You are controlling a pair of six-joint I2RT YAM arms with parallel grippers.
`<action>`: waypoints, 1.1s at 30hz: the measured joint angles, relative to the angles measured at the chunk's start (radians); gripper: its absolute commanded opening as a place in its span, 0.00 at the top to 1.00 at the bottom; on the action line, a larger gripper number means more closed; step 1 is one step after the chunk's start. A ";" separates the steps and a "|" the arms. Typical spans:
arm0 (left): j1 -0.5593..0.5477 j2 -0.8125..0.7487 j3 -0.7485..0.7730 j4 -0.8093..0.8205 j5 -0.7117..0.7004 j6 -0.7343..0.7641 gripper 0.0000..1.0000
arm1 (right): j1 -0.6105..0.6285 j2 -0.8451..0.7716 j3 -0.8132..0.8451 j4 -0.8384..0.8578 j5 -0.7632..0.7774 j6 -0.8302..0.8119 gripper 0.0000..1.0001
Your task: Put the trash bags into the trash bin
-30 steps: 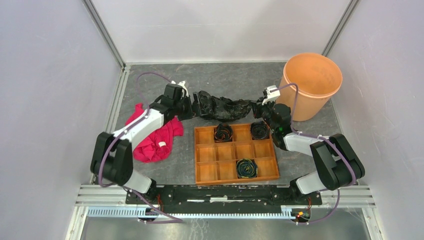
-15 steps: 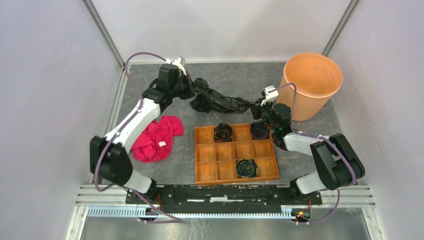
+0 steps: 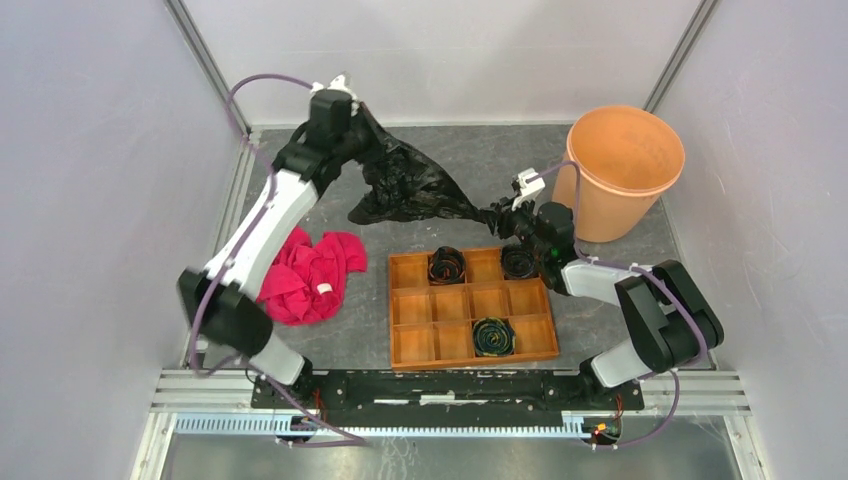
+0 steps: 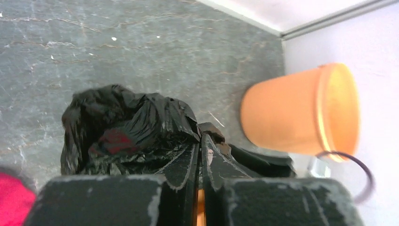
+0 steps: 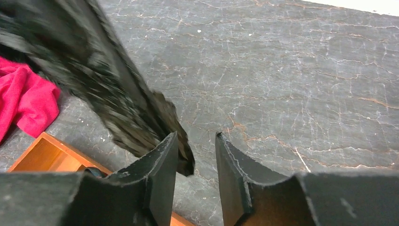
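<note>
Overhead view first: my left gripper is up high toward the far left corner of the table. The trash bag hangs from it as a dark, crinkled sheet sloping down to the right. Its narrow low end meets my right gripper, which sits low just beyond the far edge of the wooden tray. The trash bin stands upright at the far right, just beside my right wrist, and no part of the bag is in it. A red cloth lies crumpled left of the tray, close to my left arm. Three black coils sit in the tray's compartments, two in the far row and one in the near row.

From my left wrist, both fingers are pressed together with the bag's film pinched between them, so this gripper is clamped on the bag. The plastic bunches glossy beyond the fingertips. The bin shows off to the right, apart from the bag, with grey table between them. A sliver of red cloth sits in the bottom left corner.

From my right wrist, the fingers stand apart, with bare table showing through the gap. The bag is blurred here. It sweeps from the upper left down to a tip lying against the inner side of one finger, and nothing is squeezed between the two. The red cloth and a corner of the tray show at the left edge.
</note>
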 measured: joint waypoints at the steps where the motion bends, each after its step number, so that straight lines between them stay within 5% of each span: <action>1: 0.000 0.066 0.052 -0.028 -0.012 0.001 0.87 | 0.000 0.005 0.010 -0.012 0.002 -0.006 0.52; 5: 0.018 0.338 0.281 -0.137 0.002 0.038 0.63 | 0.000 0.023 0.050 -0.063 0.018 -0.031 0.42; 7: 0.027 0.455 0.417 -0.218 -0.001 0.084 0.35 | 0.000 0.024 0.057 -0.082 0.032 -0.042 0.38; 9: 0.035 0.579 0.583 -0.294 -0.019 0.138 0.20 | 0.000 0.024 0.063 -0.108 0.055 -0.059 0.35; 12: 0.040 0.564 0.545 -0.303 -0.061 0.203 0.05 | 0.000 0.024 0.065 -0.134 0.074 -0.085 0.30; 19: 0.032 0.194 0.064 -0.190 -0.142 0.303 0.02 | 0.084 0.096 0.184 -0.223 0.154 -0.255 0.21; 33: 0.024 0.142 0.014 -0.109 -0.239 0.372 0.01 | 0.224 0.494 0.721 -0.462 0.296 -0.496 0.26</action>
